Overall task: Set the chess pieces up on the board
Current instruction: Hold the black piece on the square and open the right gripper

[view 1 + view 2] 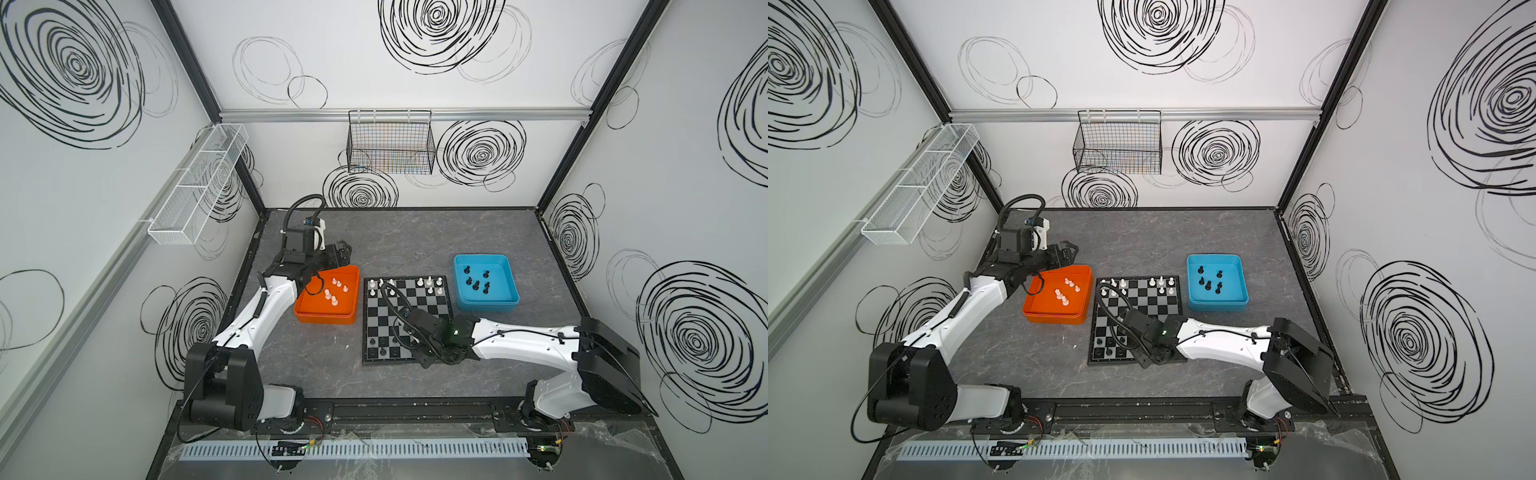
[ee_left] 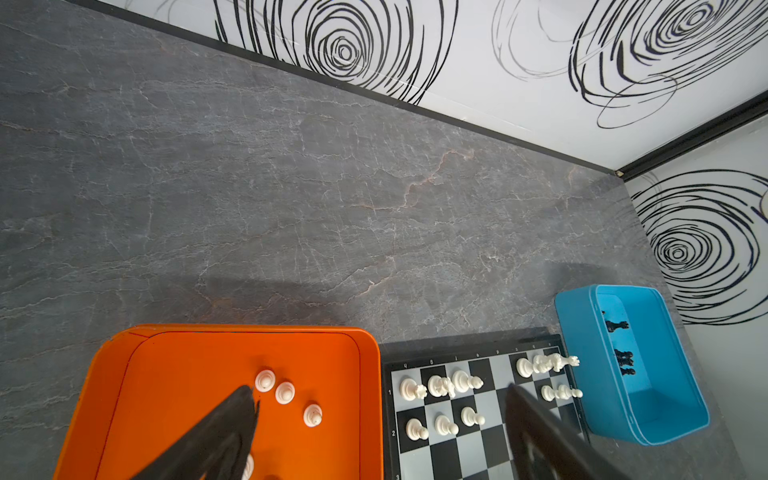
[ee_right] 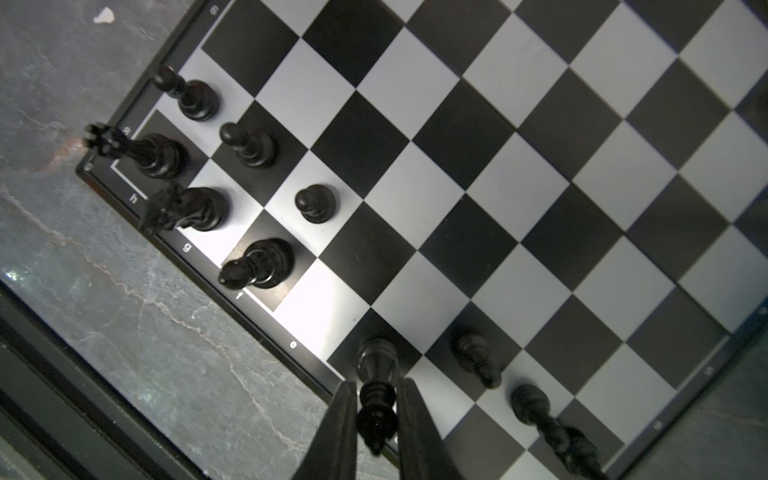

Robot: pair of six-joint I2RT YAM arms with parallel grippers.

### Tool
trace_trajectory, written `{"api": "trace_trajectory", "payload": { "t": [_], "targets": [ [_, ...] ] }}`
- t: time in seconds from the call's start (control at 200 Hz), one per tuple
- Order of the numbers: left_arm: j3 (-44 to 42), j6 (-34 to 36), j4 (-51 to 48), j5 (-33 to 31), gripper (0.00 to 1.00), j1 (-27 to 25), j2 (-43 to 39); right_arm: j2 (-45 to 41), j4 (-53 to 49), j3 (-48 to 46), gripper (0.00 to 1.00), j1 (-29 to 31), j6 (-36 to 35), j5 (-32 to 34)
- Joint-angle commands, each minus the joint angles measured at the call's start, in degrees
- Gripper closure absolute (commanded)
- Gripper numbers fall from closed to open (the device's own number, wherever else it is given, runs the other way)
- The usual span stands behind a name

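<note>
The board point(image 1: 386, 316) point(image 1: 1144, 308) lies mid-table between two trays. My right gripper point(image 3: 377, 409) point(image 1: 420, 358) is shut on a tall black piece point(image 3: 376, 397) that stands upright on a dark square in the board's near row. More black chess pieces point(image 3: 249, 145) point(image 1: 382, 347) stand at the near left corner, and at least three to the right of the held one. White pieces point(image 1: 428, 284) point(image 2: 446, 386) fill parts of the far two rows. My left gripper point(image 2: 379, 388) point(image 1: 341, 254) hangs open over the orange tray's far edge, holding nothing.
The orange tray point(image 1: 324, 321) point(image 2: 208, 332) left of the board holds several loose white pieces point(image 1: 332, 291) point(image 2: 284, 392). The blue tray point(image 1: 488, 306) point(image 2: 582, 374) to its right holds several black pieces point(image 1: 478, 283). A wire basket point(image 1: 390, 143) hangs on the back wall.
</note>
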Motion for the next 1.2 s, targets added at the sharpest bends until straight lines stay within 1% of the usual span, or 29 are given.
{"api": "trace_trajectory", "payload": {
  "t": [0.0, 0.951, 1.101, 1.196],
  "targets": [
    [-0.60, -0.65, 2.42, 0.76, 0.04, 0.75, -1.00, -0.55, 0.38, -0.62, 0.79, -0.40, 1.13, 0.82],
    [-1.11, -0.96, 2.56, 0.96, 0.04, 0.75, -0.91, -0.96, 1.52, -1.87, 0.78, -0.62, 2.17, -1.40],
    [-1.22, -1.09, 2.66, 1.04, 0.04, 0.75, -1.00, -1.05, 1.39, -1.84, 0.77, -0.58, 2.21, -1.21],
    [-1.27, -1.16, 2.65, 1.01, 0.04, 0.75, -1.00, -1.19, 1.17, -1.66, 0.72, -0.58, 2.19, -0.85]
  ]
}}
